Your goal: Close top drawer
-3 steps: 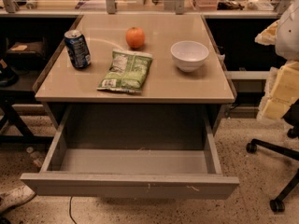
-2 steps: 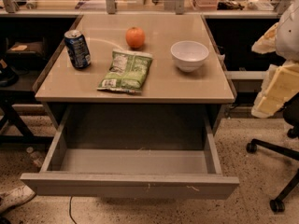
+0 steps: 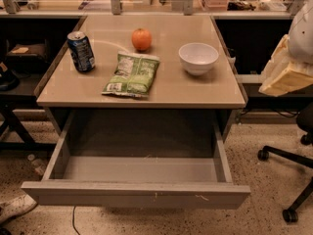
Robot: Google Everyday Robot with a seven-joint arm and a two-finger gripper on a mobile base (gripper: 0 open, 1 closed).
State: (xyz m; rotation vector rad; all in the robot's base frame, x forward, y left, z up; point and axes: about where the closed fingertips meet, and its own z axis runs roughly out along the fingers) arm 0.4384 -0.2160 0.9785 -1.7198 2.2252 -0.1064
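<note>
At about the same height as a second ago, the arm [image 3: 301, 33] and gripper [image 3: 286, 78] hang at the right edge, the gripper's state impossible to tell, well apart from the top drawer [image 3: 137, 195], pulled fully out beneath the table [image 3: 195, 88] holding can [image 3: 81, 51], orange [image 3: 141, 39], bag [image 3: 131, 74] and bowl [image 3: 198, 58].

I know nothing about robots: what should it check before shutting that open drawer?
1. Wide grey-beige metal top drawer pulled out: ok.
2. Nothing poking above its walls: ok.
3. Two-finger gripper touching drawer front: not ok; it hangs at the right edge, beside the tan table.
4. Black office chair base apart from drawer: ok.
5. White shoe by the drawer's left corner out of the way: ok.
</note>
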